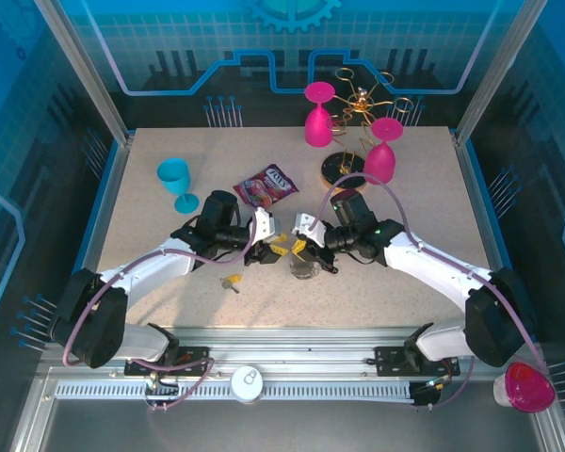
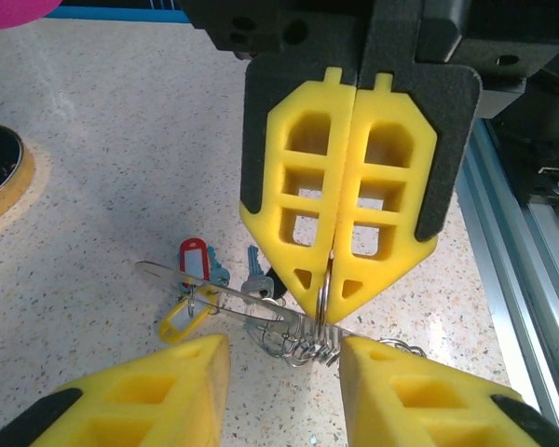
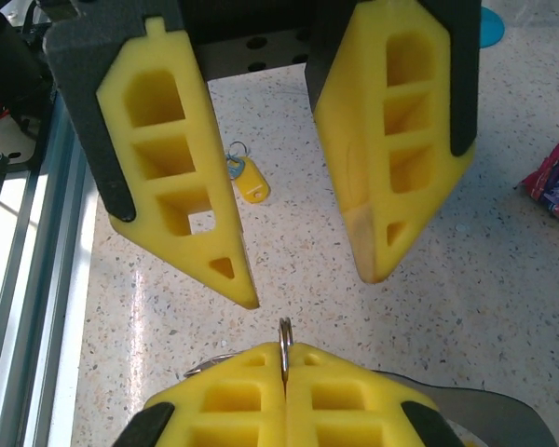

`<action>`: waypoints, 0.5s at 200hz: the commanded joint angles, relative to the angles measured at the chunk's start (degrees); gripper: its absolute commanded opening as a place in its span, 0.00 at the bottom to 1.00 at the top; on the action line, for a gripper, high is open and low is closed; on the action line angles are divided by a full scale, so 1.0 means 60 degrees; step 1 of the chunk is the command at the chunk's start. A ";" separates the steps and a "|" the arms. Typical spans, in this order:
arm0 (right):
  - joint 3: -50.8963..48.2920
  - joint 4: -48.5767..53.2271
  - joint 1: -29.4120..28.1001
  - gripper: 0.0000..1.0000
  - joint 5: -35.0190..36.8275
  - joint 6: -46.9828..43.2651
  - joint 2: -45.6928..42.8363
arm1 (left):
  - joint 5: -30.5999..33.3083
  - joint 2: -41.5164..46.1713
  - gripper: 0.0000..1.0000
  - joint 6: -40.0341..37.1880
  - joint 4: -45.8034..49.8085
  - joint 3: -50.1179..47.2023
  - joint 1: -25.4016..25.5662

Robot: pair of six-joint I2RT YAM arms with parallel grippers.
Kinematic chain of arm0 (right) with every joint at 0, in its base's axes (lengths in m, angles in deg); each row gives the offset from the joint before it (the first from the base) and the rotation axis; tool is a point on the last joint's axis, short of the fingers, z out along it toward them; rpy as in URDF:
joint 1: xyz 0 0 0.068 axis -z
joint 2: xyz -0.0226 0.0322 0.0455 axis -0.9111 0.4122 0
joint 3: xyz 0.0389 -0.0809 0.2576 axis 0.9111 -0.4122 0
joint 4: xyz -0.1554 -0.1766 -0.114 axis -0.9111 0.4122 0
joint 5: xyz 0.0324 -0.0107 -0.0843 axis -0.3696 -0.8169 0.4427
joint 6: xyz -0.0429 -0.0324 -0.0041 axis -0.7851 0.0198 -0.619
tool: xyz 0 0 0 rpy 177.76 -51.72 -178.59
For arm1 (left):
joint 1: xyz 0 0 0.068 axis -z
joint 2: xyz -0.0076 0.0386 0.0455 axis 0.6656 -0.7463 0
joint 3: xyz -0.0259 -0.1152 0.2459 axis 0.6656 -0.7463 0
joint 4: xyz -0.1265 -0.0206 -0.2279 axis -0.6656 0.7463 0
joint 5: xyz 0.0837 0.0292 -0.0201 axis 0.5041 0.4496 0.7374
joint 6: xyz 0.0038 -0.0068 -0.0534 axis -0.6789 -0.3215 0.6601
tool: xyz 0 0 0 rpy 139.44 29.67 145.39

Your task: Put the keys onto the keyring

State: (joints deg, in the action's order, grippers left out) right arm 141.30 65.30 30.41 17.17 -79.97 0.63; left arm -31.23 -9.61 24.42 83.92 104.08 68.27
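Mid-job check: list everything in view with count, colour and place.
thin metal keyring: one, silvery, pinched in the right gripper
small tagged keys: a few, red and yellow tags, beside the keyring
loose tagged key: one, yellow, left of centre, near side
foil snack packet: one, purple-red, mid-table
plastic goblet: one, teal, left
wire glass rack: one, gold, back right
plastic wine glasses: two, pink, upside down at the rack
plastic cup: one, pink, off-table, near right
speckled table: one, beige
left gripper: yellow fingers, open
right gripper: yellow fingers, shut on the keyring
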 commanded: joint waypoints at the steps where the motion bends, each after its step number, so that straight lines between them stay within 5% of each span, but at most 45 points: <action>1: 0.0314 -0.0235 -0.0213 0.00 -0.0207 -0.0316 0.0072 | -0.0603 -0.0075 0.33 -0.0652 0.0332 -0.0039 0.0098; 65: 0.0607 -0.0191 -0.0442 0.00 -0.0072 -0.0428 0.0243 | -0.0718 -0.0181 0.23 -0.0985 0.0516 0.0021 0.0102; 100: 0.0729 -0.0188 -0.0534 0.00 -0.0115 -0.0493 0.0352 | -0.0711 -0.0210 0.09 -0.1082 0.0566 0.0028 0.0102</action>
State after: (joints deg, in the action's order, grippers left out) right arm 142.92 65.65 28.77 18.03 -81.50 2.07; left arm -33.37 -10.04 20.29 86.28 104.08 68.47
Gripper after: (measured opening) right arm 0.056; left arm 0.127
